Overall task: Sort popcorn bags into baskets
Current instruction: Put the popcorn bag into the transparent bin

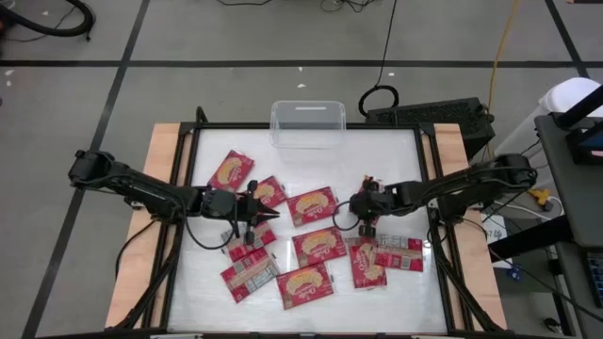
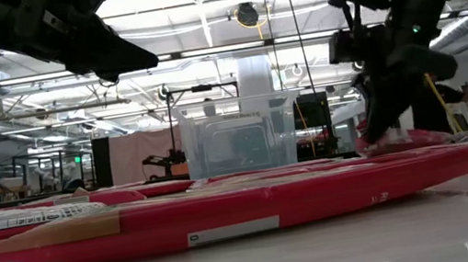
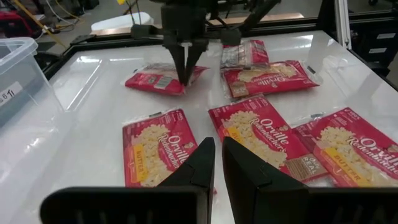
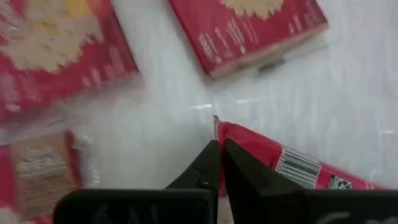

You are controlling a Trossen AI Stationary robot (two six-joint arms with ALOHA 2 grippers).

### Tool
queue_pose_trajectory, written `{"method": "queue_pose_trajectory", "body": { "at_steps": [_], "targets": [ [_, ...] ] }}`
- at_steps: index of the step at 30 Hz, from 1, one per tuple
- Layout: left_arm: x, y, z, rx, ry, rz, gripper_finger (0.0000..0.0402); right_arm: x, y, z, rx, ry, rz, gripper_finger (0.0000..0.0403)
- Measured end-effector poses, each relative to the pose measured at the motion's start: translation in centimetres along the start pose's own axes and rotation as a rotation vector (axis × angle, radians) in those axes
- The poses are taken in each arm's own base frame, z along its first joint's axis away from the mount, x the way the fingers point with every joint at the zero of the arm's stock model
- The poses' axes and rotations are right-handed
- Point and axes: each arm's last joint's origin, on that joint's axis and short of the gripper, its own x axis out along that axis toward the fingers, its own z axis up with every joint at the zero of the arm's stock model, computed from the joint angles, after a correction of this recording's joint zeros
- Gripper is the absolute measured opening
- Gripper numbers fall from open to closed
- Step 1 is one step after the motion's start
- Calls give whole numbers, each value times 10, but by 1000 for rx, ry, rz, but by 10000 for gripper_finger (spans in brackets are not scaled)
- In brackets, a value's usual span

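Observation:
Several red popcorn bags (image 1: 314, 205) lie flat on the white table, some picture side up, some label side up. The clear bin (image 1: 308, 124) stands at the table's far edge and shows nothing inside it. My right gripper (image 1: 363, 224) is down at the table right of centre, shut on a label-side-up bag (image 3: 155, 81). My left gripper (image 1: 270, 215) is left of centre, shut and empty, raised above a picture-side-up bag (image 3: 160, 146); it shows high up in the low view (image 2: 126, 62). My right gripper pinches the bag's edge near a corner (image 4: 219, 127) between its two fingers. The fingers (image 3: 185, 70) come from above, pointing down. The rest of the bag (image 4: 292, 167) lies on the table.
More bags lie near the table's front, among them one at the near middle (image 1: 305, 285) and one at the near left (image 1: 250, 275). Two bags (image 1: 382, 259) lie just nearside of my right gripper. A black box (image 1: 443, 118) and cables sit beyond the far right corner.

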Motion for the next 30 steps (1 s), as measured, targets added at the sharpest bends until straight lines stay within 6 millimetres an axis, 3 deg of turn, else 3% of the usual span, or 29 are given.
{"method": "queue_pose_trajectory", "body": {
  "at_steps": [10, 16, 18, 24, 30],
  "targets": [
    [0, 0, 0, 0, 0, 0, 37, -22, -2, 15, 12, -111, 16, 1],
    [2, 0, 3, -37, -36, 30, 37, -25, 0, 16, 11, -127, 47, 0],
    [9, 0, 7, -40, -116, 49, 37, -26, 1, 19, 13, -160, 68, 0],
    [41, -13, 5, 192, -179, 55, 52, -29, 5, 31, -9, -278, 169, 0],
    [97, -14, 0, 218, -91, 82, 148, -30, 6, 35, -10, -316, 204, 0]
  ]
}}
